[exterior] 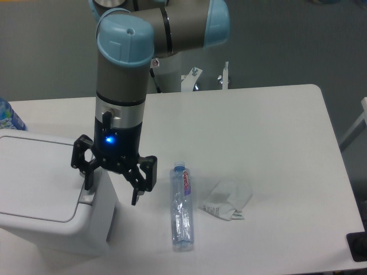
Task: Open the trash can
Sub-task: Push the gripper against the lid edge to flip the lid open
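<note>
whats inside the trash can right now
Cannot be seen. The trash can has its flat white lid down, covering the inside. Only the open gripper shows at its right edge, one finger over the button end.

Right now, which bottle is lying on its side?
The clear plastic bottle with the blue cap, flat on the table beside the crumpled wrapper. The other bottle, at the left edge, is mostly cropped.

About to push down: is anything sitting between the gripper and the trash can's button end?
Nothing visible does. The gripper is open, straddling the right edge of the trash can: one finger is down at the button end of the lid, the other hangs off the bin's side. The bottle and crumpled wrapper lie apart, to the right.
</note>
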